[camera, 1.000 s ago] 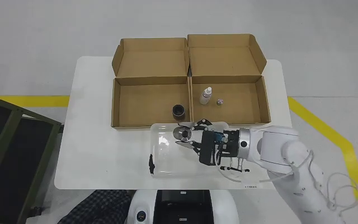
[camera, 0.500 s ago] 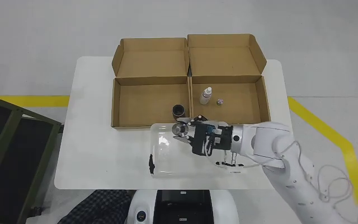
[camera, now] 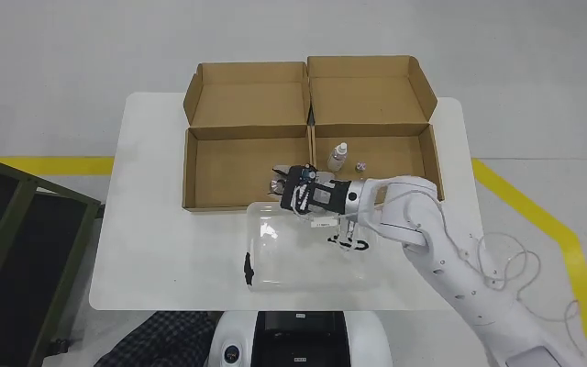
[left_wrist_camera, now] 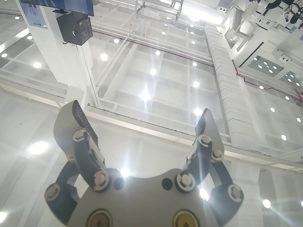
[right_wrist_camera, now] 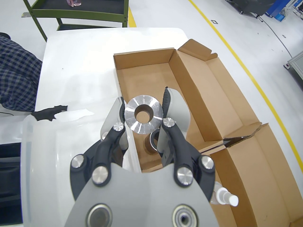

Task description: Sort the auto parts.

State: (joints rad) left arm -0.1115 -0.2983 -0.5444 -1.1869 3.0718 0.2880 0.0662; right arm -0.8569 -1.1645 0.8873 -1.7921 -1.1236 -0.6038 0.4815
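The right gripper (right_wrist_camera: 143, 103) has its jaws closed to a narrow gap across the outer wall of a silver machined metal ring (right_wrist_camera: 131, 117). It is pinched at opposite sides of its diameter, with the flat face and bore turned back toward the wrist. The held ring hangs above the floor of the left open brown cardboard box (right_wrist_camera: 142, 81), just inside that box's near wall and close to the partition shared with the right open brown cardboard box (camera: 394, 167). A dark cylindrical ring part (right_wrist_camera: 151, 142) sits on the floor beneath the jaws, slightly closer to the near wall. In my judgement the release point is already over the correct compartment, and only lowering clear of the dark ring is needed. The left gripper (left_wrist_camera: 142, 116) points at the ceiling, with its jaws spread wide and holding nothing, so the right arm is plainly the nearer.
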